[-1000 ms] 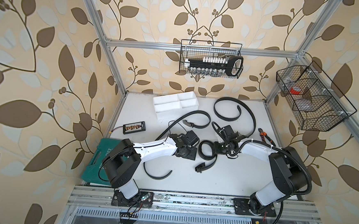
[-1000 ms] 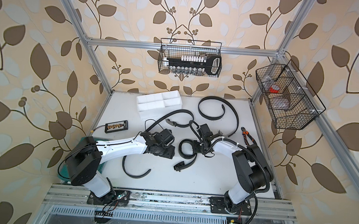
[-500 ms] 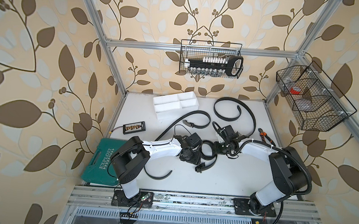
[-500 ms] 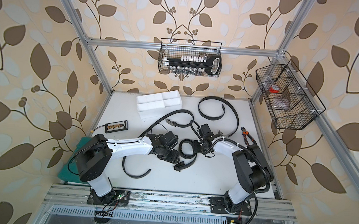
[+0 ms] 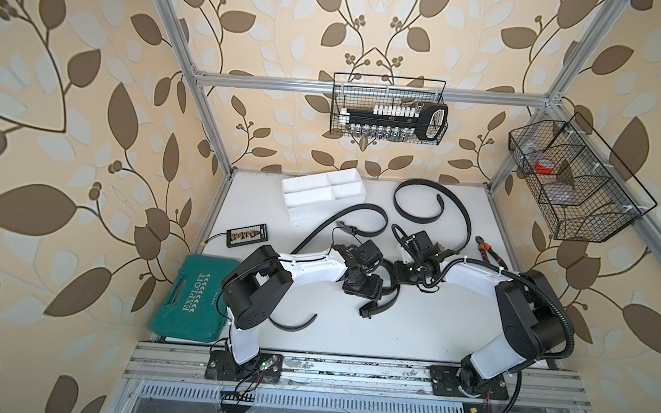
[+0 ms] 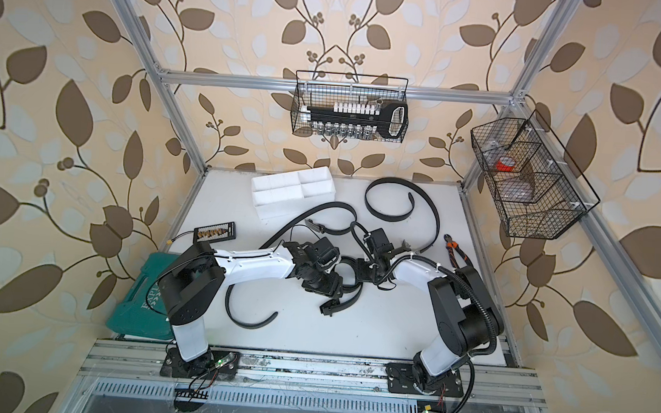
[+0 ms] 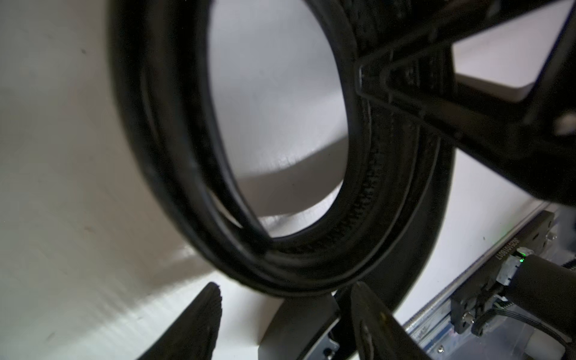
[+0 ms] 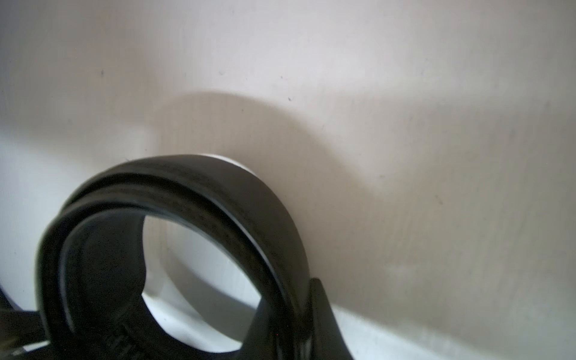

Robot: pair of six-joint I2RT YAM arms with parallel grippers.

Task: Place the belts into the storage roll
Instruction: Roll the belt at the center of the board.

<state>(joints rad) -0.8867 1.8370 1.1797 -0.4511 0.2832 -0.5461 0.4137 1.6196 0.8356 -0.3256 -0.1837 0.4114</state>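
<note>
The right gripper (image 5: 405, 269) is clenched on a black strap belt coiled into a ring (image 8: 249, 199) at the middle of the white table (image 5: 431, 331). The left gripper (image 7: 286, 290) faces it, its fingers (image 7: 199, 318) spread apart on either side of the belt's buckled tail end, not pinching it. The coil stands on edge between both tools, with its buckled tail trailing toward the table's near edge. The white four-compartment plastic tray (image 5: 309, 213) sits by the far edge, toward the far left corner. It has nothing in it and lies nearer the left arm. Two loose black belts (image 5: 360, 206) (image 5: 416, 220) lie between the coil and the far edge.
</note>
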